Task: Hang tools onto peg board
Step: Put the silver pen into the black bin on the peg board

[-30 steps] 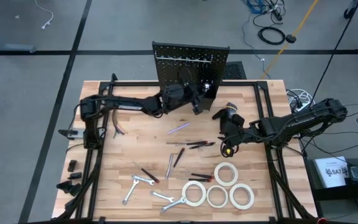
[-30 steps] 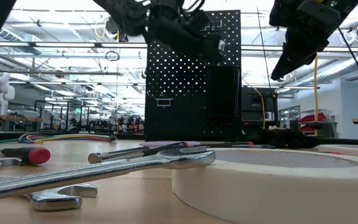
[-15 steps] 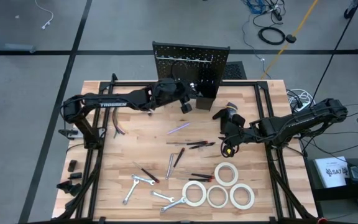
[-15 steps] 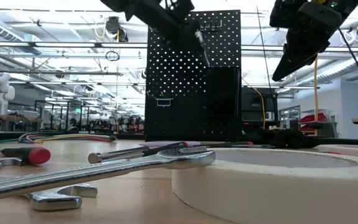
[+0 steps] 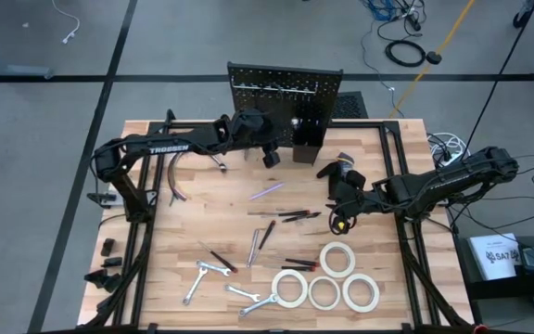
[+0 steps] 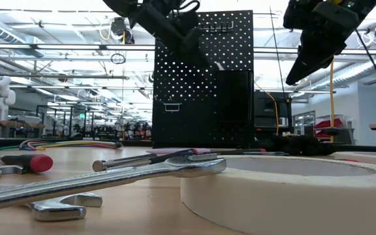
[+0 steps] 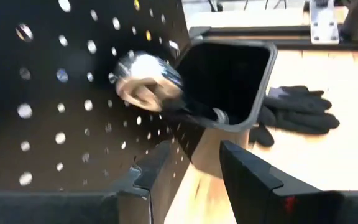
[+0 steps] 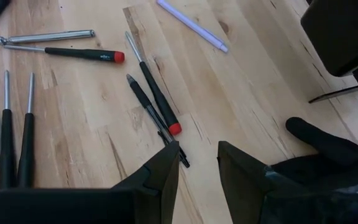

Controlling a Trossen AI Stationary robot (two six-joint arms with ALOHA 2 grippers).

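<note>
The black peg board [image 5: 284, 93] stands upright at the table's far edge, with a black box bin [image 7: 232, 74] on its front. A silver-headed tool [image 7: 146, 76] sticks slanting out of the bin, its head close to the board; it is blurred. My left gripper [image 7: 194, 171] [image 5: 269, 156] hovers open just in front of the board and bin and touches nothing. Wrenches [image 5: 213, 271], screwdrivers [image 8: 157, 96] and white tape rolls [image 5: 324, 293] lie on the table. My right gripper [image 8: 197, 165] hangs open and empty above the screwdrivers, right of centre [image 5: 339, 221].
A black glove [image 5: 339, 170] lies between the bin and my right gripper. A curved bundle of coloured wires lies at the left, and a pale purple pen [image 5: 267, 192] in the middle. Bare wood shows left of the pen.
My left gripper has drawn back from the bin toward the table's left edge. It has tipped down from nearer level to pointing more steeply down. Its fingers stay open.
</note>
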